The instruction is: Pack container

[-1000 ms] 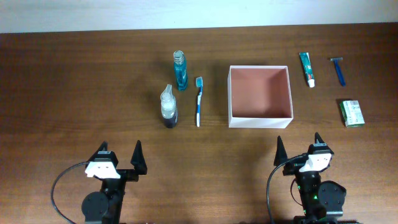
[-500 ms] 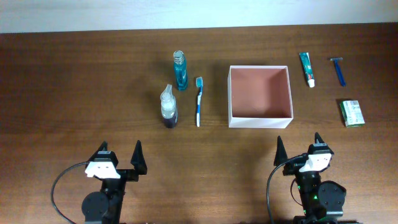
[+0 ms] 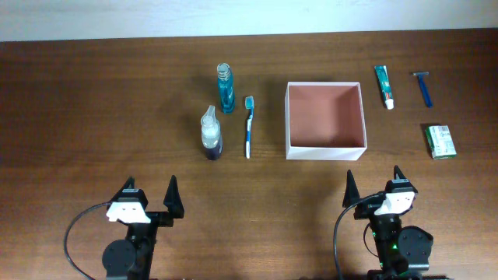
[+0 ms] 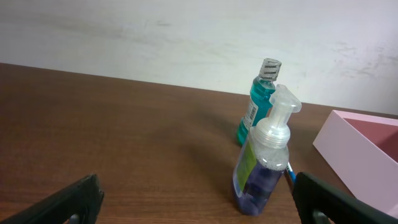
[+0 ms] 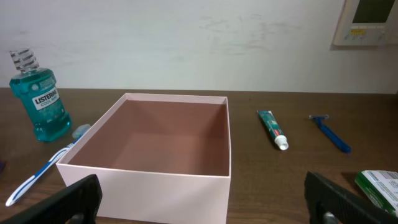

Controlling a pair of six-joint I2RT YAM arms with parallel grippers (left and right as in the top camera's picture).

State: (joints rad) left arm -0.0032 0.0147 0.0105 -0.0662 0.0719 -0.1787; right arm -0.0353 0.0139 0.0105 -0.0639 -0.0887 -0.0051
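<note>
The container [image 3: 325, 152], a square white-walled box with a reddish-pink inside, stands empty at the table's middle right; its near wall [image 5: 143, 193] shows at the lower left of the right wrist view. Left of it lie a blue toothbrush [image 3: 249, 126], a teal mouthwash bottle [image 3: 226, 87] and a purple pump bottle [image 3: 211, 134]. To its right lie a toothpaste tube [image 3: 384, 86], a blue razor [image 3: 423, 88] and a green packet [image 3: 440, 141]. My left gripper [image 3: 149, 199] is open near the front edge, short of the pump bottle [image 4: 264, 158]. Just in front of the container, my right gripper [image 3: 374, 190] is open too.
A pale wall [image 4: 186, 37] rises behind the table's far edge. A white wall panel [image 5: 371, 22] hangs at the upper right in the right wrist view. Bare wood [image 3: 93, 109] spreads across the left of the table.
</note>
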